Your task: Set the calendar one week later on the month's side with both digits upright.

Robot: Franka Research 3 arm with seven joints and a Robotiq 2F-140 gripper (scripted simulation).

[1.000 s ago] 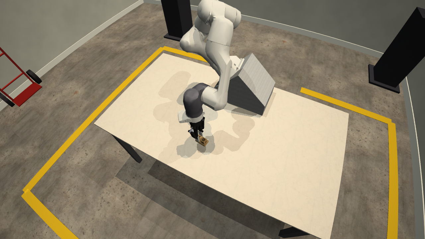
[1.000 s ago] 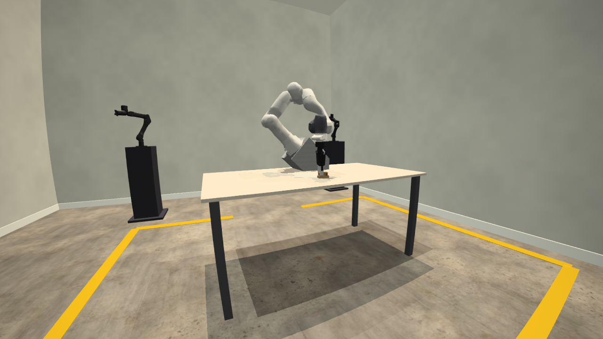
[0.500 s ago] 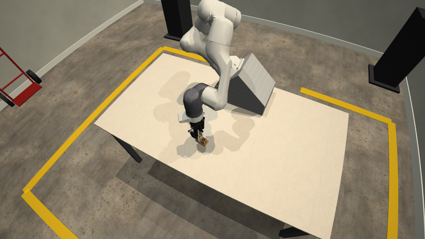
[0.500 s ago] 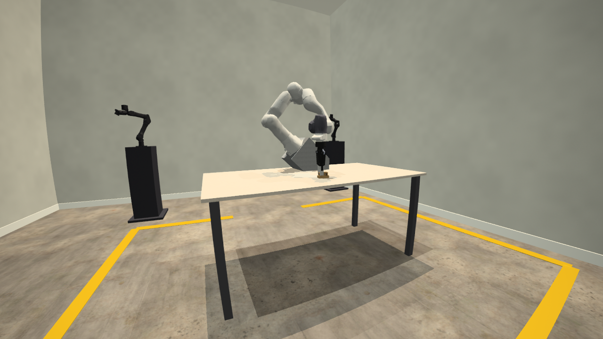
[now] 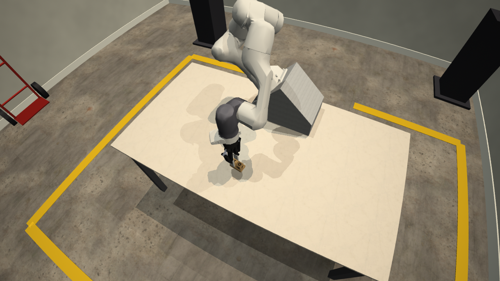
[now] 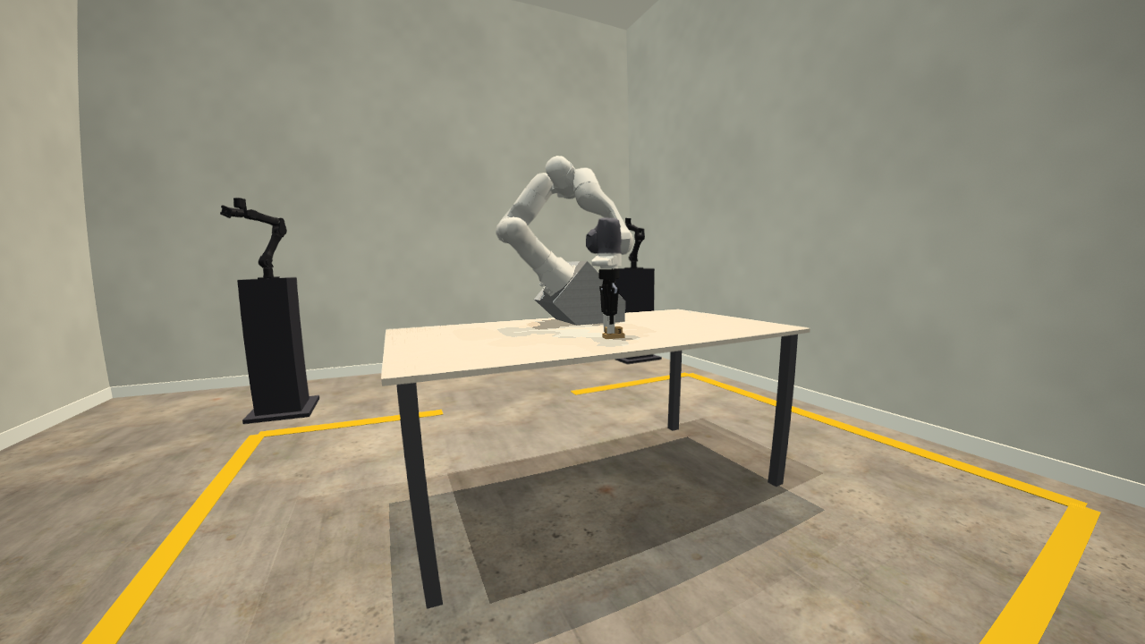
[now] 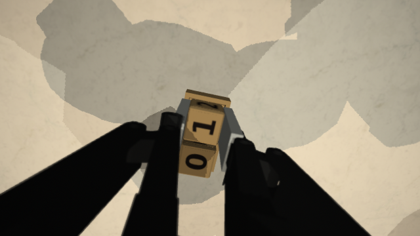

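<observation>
In the wrist view, two wooden digit cubes stand one behind the other in the small wooden tray (image 7: 207, 96), of which only the far rim shows. The farther cube (image 7: 203, 126) shows a 1 on top and a 2 on its far face. The nearer cube (image 7: 196, 161) shows a 0 on top. My gripper (image 7: 204, 117) points straight down, its grey pads pressed on both sides of the 1 cube. The calendar (image 5: 237, 169) sits mid-table under the gripper (image 5: 233, 159). It also shows in the exterior view (image 6: 614, 334). The month side is hidden.
The grey wedge-shaped robot base (image 5: 291, 101) stands on the table behind the calendar. Black pedestals (image 5: 465, 59) stand on the floor around the table, and a red hand truck (image 5: 20, 101) is at the far left.
</observation>
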